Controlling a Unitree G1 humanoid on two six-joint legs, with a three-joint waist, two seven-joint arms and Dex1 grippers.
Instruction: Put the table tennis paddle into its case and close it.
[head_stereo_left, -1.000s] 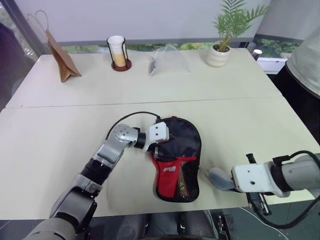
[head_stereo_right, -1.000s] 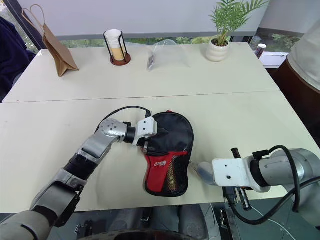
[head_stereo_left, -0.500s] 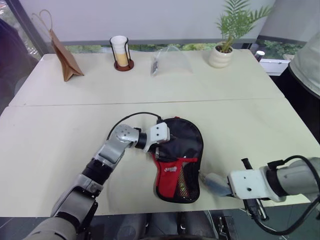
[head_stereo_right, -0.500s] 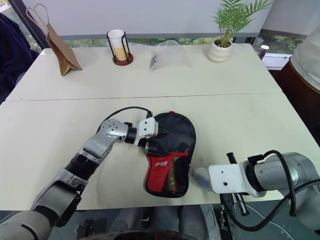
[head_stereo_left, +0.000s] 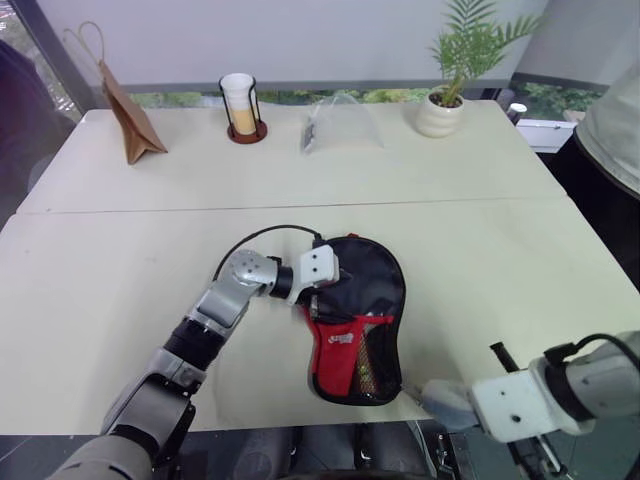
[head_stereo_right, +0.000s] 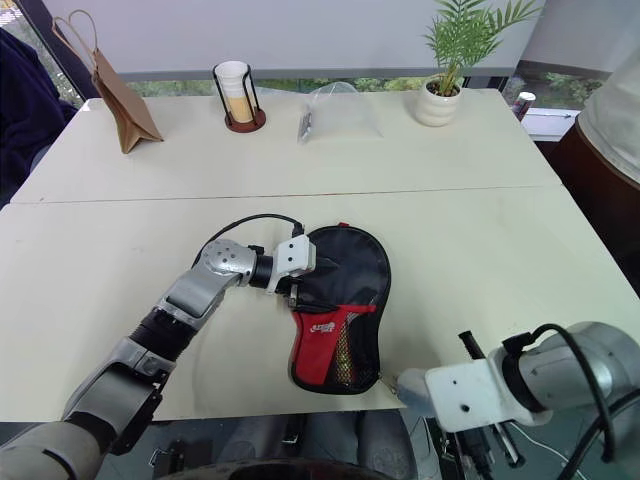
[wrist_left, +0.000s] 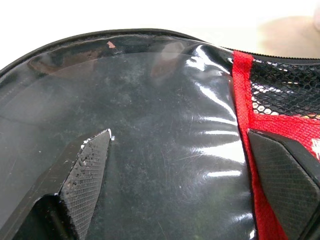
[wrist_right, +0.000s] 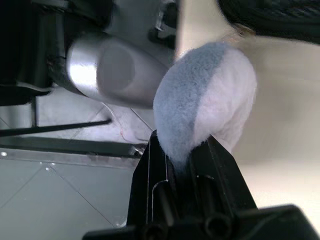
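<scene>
At the near tabletop (head_stereo_left: 120, 280) edge, the right tool (wrist_right: 187, 150) is clamped on a soft grey-and-white fuzzy tab. Beyond it, the case (head_stereo_left: 358, 318) lies flat; the left tool (wrist_left: 180, 165) rests spread wide on its glossy black face. The case looks light, floppy and slick, likely best gripped along its stitched rim. Its small logo is unreadable. The paddle is presumably inside.

1 pale counter (head_stereo_left: 120, 270), a seam running across it. Sitting along its far edge: 1 brown paper bag (head_stereo_left: 125, 112) with cord handles, leaning; 1 cup in a black wire holder (head_stereo_left: 239, 106); 1 clear plastic bag (head_stereo_left: 338, 124), puffed up; 1 potted plant (head_stereo_left: 447, 78) in a white pot.
</scene>
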